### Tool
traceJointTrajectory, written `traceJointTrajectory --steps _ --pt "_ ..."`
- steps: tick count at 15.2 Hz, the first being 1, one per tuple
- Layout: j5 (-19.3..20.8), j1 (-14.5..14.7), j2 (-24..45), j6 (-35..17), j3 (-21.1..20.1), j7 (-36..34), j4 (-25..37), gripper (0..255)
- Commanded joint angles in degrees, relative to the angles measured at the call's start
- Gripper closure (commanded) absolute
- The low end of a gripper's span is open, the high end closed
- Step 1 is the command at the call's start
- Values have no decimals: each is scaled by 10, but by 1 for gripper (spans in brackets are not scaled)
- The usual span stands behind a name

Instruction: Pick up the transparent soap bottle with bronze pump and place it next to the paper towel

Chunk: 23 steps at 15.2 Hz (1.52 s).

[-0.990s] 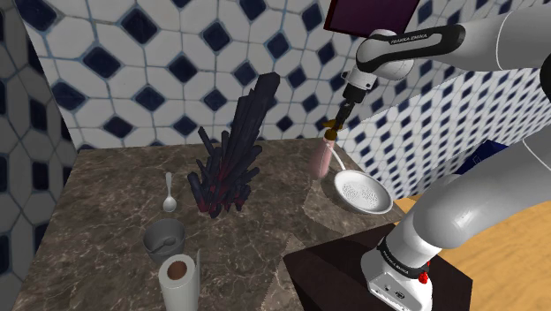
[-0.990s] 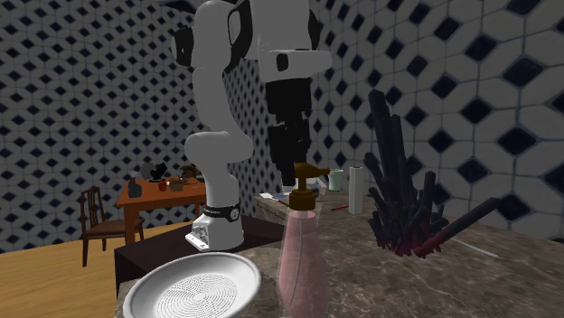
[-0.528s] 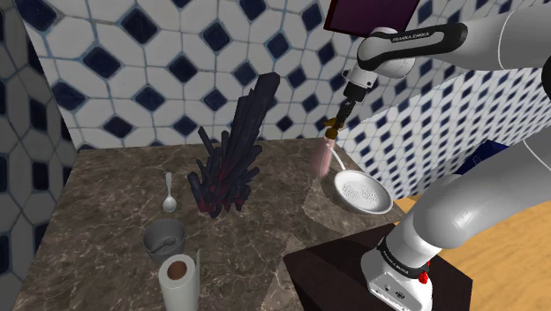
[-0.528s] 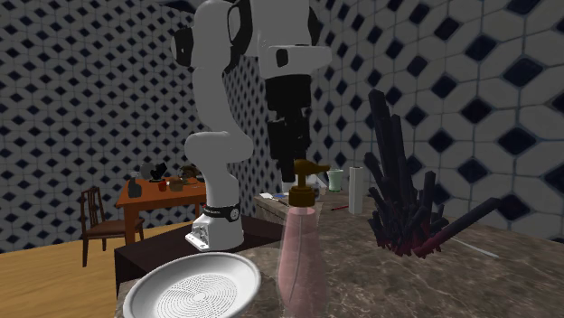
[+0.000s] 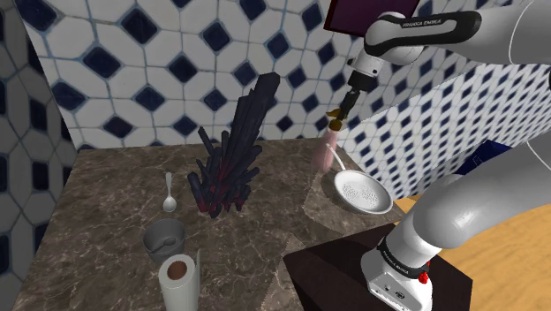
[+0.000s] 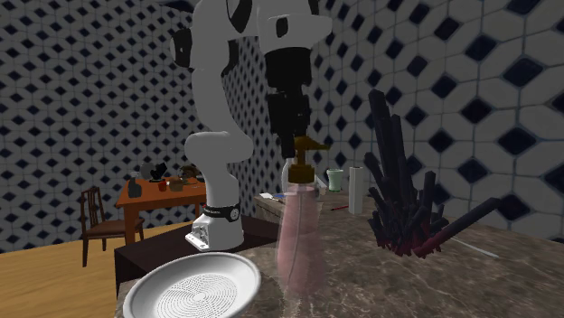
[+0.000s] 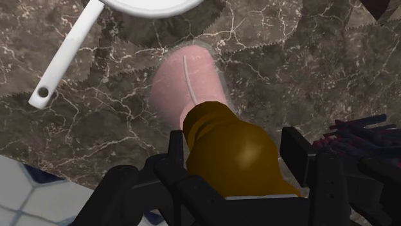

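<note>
The pinkish translucent soap bottle [image 6: 301, 239] hangs near upright, bronze pump [image 7: 232, 144] uppermost with its spout toward the second exterior view's right. Its base sits low over the counter [image 5: 106, 190], beside the white skimmer [image 5: 360, 192]. The pincer [image 6: 295, 152], narrowly parted, clasps the bottle by its pump.

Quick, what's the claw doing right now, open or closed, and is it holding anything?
Claw: closed, holding the soap bottle by its bronze pump.

Shoulder high beside stand [image 5: 328, 272]; second low, opposite; wrist close; counter [image 5: 106, 199] shared.
</note>
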State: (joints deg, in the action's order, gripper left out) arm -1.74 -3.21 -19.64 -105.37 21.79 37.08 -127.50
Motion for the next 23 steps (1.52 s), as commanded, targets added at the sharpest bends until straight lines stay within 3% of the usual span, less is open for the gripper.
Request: traceJointTrajectory --steps 1,23 --pt "0 1 0 16 -1 -2 17 255" --pt "-7 7 11 184 -8 -18 196 255"
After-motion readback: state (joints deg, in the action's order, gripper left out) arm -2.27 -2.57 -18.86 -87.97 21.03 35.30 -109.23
